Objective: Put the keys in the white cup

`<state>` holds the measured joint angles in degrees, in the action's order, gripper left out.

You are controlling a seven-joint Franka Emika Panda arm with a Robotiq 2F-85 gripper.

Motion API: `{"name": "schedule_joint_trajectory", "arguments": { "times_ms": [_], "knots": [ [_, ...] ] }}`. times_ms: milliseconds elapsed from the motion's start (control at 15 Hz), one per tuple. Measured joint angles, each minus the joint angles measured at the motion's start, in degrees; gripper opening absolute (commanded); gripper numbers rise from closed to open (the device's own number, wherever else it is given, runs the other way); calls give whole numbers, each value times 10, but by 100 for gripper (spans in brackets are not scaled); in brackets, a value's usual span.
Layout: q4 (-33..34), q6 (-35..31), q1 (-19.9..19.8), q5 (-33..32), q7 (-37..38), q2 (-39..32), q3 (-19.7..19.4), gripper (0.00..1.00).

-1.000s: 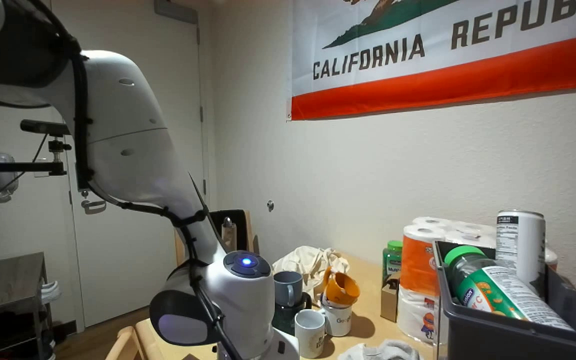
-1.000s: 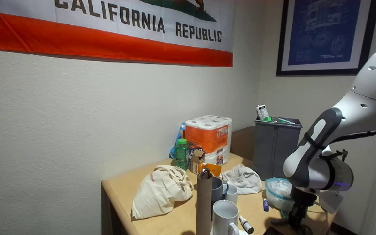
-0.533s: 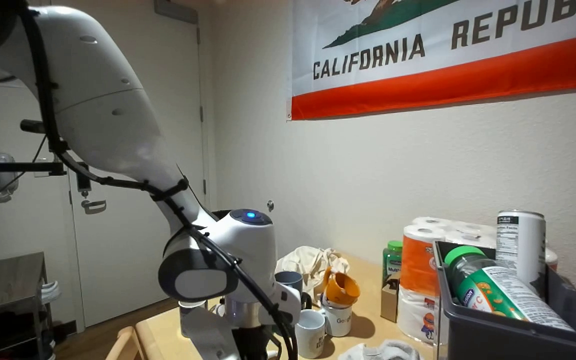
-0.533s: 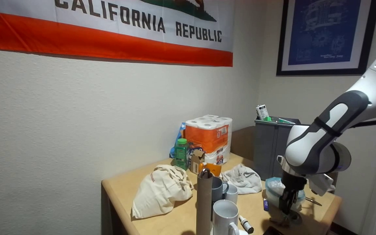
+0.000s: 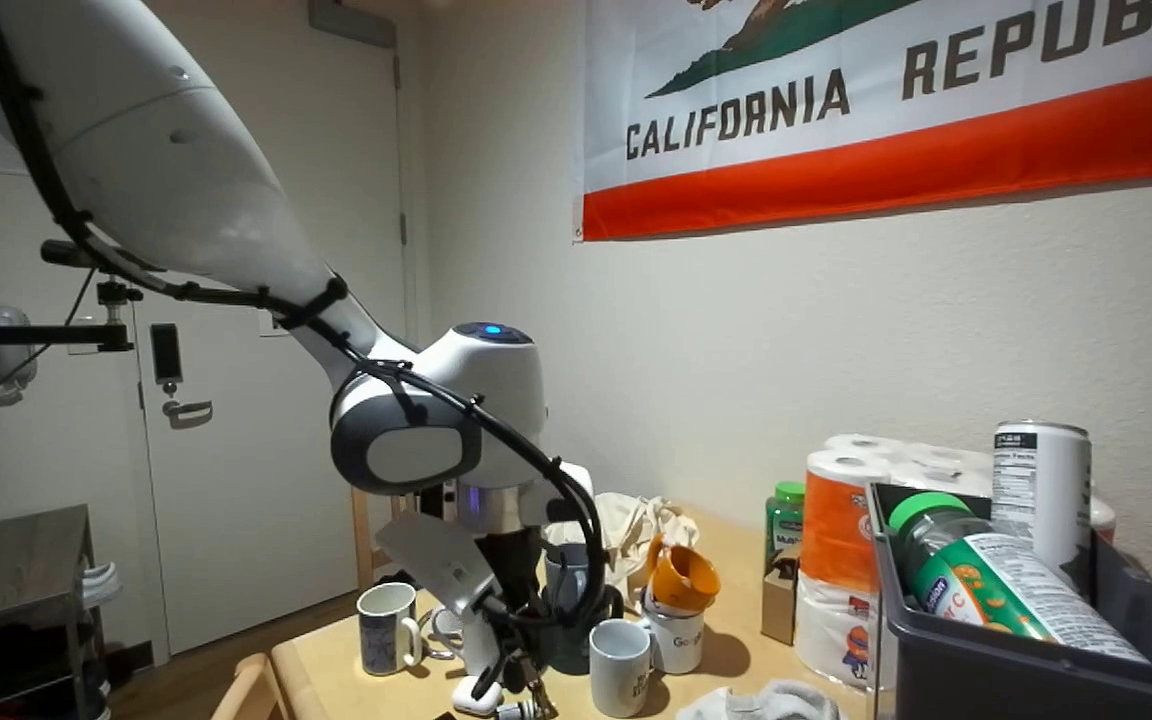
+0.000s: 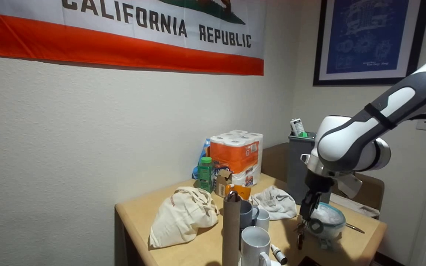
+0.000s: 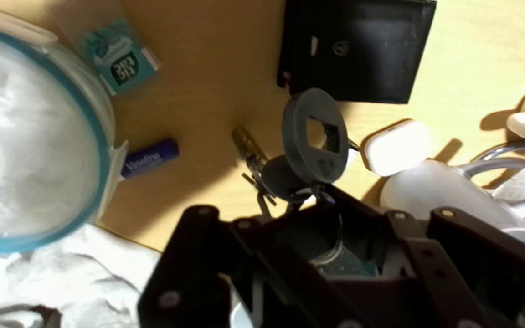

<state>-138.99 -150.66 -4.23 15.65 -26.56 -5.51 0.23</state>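
Note:
My gripper point(image 7: 315, 198) is shut on the keys point(image 7: 249, 148), which hang below the fingertips with a round grey fob in the wrist view. In an exterior view the gripper point(image 6: 304, 218) holds the keys point(image 6: 300, 236) above the table. In an exterior view the gripper point(image 5: 514, 655) and the keys point(image 5: 536, 700) are near the mugs. Several white cups show: a plain white mug point(image 6: 255, 242) beside the cardboard tube, and a white mug with dark print point(image 5: 620, 668). A white mug point(image 7: 445, 196) lies right of the fingertips in the wrist view. Which is the task's cup I cannot tell.
A bowl with a blue rim point(image 7: 100, 150), a blue tube point(image 7: 151, 157), a black wallet point(image 7: 358, 50) and a white case point(image 7: 397, 148) lie around the gripper. A cardboard tube point(image 6: 231, 232) and a stacked orange mug point(image 5: 686, 580) stand tall.
The gripper has risen from the table with the keys, which now hang free. It has also shifted toward the mugs, partly hiding the bowl in an exterior view.

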Motion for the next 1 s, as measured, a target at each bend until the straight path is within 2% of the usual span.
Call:
{"name": "schedule_joint_trajectory", "arguments": {
  "times_ms": [533, 1000],
  "knots": [
    [29, 8, 35, 0, 0, 54, 15, 0],
    [61, 41, 78, 5, -1, 82, 22, 0]
  ]
}}
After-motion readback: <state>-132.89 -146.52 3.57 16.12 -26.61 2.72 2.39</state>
